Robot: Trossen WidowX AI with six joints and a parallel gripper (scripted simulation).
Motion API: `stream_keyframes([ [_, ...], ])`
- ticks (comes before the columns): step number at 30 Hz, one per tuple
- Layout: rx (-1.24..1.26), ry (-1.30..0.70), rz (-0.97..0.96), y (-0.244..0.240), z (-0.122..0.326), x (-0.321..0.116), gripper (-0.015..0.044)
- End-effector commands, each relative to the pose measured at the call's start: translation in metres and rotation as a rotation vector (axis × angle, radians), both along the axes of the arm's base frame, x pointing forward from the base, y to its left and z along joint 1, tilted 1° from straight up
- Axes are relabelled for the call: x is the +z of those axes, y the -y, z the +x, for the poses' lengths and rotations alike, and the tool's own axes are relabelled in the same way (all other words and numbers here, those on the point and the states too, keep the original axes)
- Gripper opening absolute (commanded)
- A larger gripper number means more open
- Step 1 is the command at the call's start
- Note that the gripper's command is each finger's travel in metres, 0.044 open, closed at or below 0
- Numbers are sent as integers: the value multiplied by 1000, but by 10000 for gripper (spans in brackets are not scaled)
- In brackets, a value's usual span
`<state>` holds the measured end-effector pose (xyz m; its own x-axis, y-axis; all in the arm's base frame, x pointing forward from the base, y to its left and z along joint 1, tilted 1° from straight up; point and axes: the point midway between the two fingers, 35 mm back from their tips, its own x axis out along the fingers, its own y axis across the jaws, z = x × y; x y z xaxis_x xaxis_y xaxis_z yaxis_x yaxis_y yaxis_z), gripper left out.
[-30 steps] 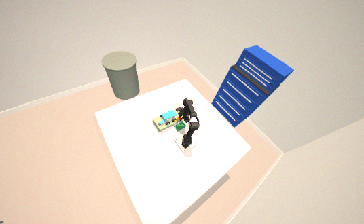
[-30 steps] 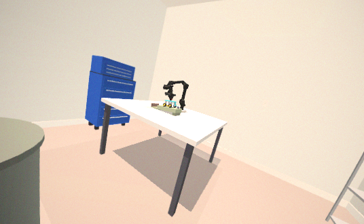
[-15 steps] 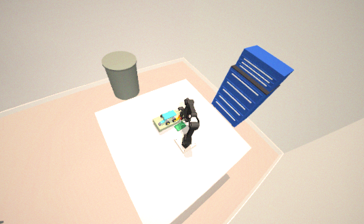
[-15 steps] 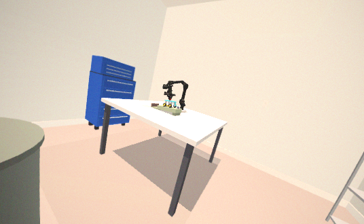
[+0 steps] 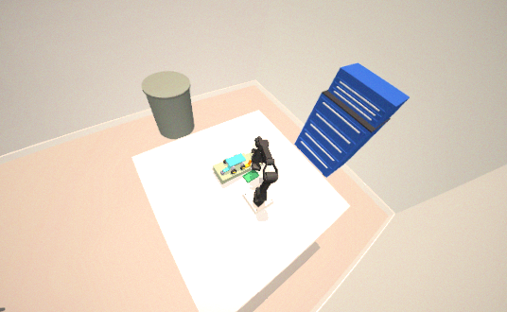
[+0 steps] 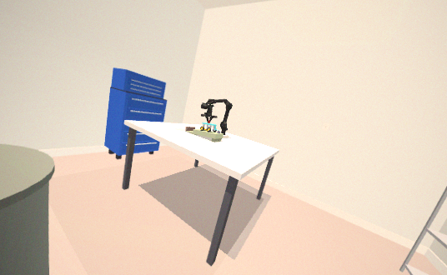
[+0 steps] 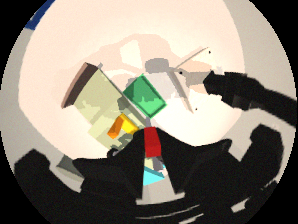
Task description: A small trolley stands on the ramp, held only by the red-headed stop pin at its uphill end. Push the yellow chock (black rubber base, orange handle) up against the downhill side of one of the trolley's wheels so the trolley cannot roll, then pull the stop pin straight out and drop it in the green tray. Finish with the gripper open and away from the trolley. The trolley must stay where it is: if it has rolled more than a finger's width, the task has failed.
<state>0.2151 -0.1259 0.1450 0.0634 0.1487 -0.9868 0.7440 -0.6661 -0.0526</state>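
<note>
- Right up close, the jaws stood narrow, clamped on the red-headed stop pin (image 6: 208, 122) (image 7: 152, 142); its red head sat between the black fingertips, with a short grey shaft showing past it.
- Just beyond the pin in the wrist view lay the shallow green rectangular tray (image 5: 251, 176) (image 7: 145, 96), on the worktop (image 5: 184, 213) (image 6: 179, 142) beside the ramp. The pin was not in it.
- Near the jaws, the cyan-topped trolley (image 5: 236, 160) (image 6: 211, 124) (image 7: 153, 176) with dark wheels stood on the pale olive ramp (image 5: 224, 175) (image 6: 213, 137) (image 7: 92, 92), partly hidden by the fingers in the wrist view.
- By one end of the trolley, the yellow chock with its orange handle (image 5: 247, 164) (image 7: 128, 124) sat on the ramp; whether it touched a wheel could not be told.
- At the ramp's end on the chock's side was a brown block (image 6: 190, 128) (image 7: 80, 85).
- The black jointed arm (image 5: 270, 176) (image 6: 229, 105) (image 7: 235, 90) arched above the worktop, bent over towards the ramp.
- Farther off, on the pinkish floor (image 5: 95, 227) (image 6: 104, 208), stood a tall blue drawer cabinet (image 5: 350, 123) (image 6: 118, 112) and a round grey-green bin (image 5: 170, 109) (image 6: 12, 233), both well apart from the arm.
</note>
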Motion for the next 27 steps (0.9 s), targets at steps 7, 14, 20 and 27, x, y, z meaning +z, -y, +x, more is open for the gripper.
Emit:
stream_keyframes([
  [7,-311,-60,-41,-3,-1,-2,0],
  [14,-522,-85,-70,-4,-1,-2,0],
  [20,-704,-99,-94,-5,0,-1,0],
  [27,-913,-103,-120,-6,0,-1,0],
])
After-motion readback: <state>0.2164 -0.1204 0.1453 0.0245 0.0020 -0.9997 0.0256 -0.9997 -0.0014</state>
